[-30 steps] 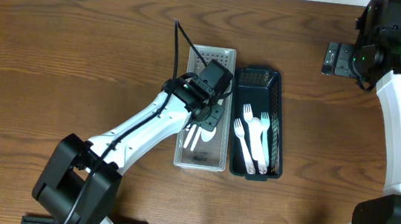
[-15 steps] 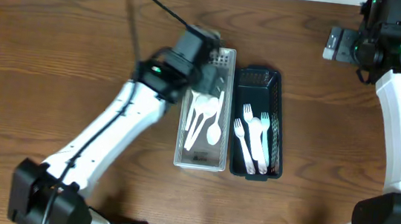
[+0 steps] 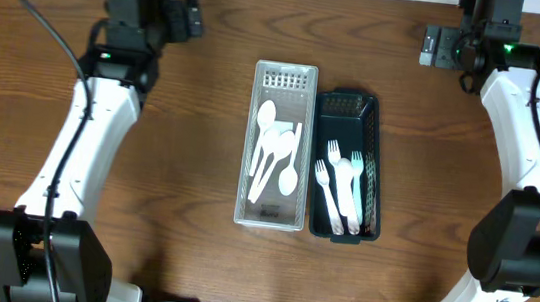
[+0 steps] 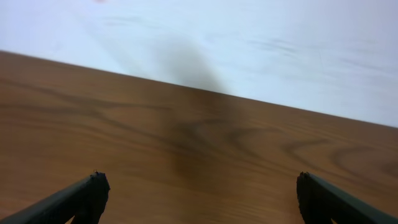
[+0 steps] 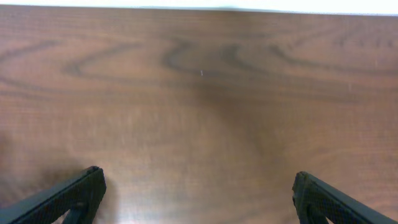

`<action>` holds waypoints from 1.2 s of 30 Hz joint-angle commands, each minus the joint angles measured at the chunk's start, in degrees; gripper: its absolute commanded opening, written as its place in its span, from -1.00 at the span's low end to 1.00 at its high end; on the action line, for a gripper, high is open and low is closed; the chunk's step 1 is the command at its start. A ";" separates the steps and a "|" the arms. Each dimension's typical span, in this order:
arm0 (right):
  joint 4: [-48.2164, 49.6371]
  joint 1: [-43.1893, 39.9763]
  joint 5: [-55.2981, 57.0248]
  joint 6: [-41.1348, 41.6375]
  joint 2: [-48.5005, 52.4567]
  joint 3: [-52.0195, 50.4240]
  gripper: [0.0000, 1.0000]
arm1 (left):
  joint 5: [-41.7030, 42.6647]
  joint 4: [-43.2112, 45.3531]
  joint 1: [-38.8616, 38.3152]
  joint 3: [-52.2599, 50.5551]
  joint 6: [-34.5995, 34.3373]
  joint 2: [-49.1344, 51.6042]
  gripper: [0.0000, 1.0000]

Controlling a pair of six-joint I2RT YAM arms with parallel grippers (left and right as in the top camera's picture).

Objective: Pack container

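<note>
**Status.** The clear tray (image 3: 286, 76) sits at mid-bench and holds the white spoons (image 3: 274, 157), which lie loosely along its length. The dark tray (image 3: 345, 106) touches its right wall and holds the white forks (image 3: 341, 189). No loose cutlery shows on the bench (image 3: 186, 182) around either tray.

**Claws.** The left claw (image 4: 200, 190) hangs well apart from the clear tray, beyond its far left corner. Its fingers are spread wide, with only bare wood between them. The right claw (image 5: 198, 183) hangs beyond the clear tray's far right corner, past the dark tray, and is likewise spread and empty.

**Step in hand.** Judged from the layout, sorting appears finished or between picks.

**Next move.** If further pieces remain, they lie outside these views, and either arm must locate one first. Approach the clear tray from above, clear of its walls.
</note>
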 commanded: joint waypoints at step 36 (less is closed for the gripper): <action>5.03 13.29 3.41 0.70 -75.38 -63.43 0.98 | -0.87 -0.11 -3.98 -52.22 3.34 -69.53 0.96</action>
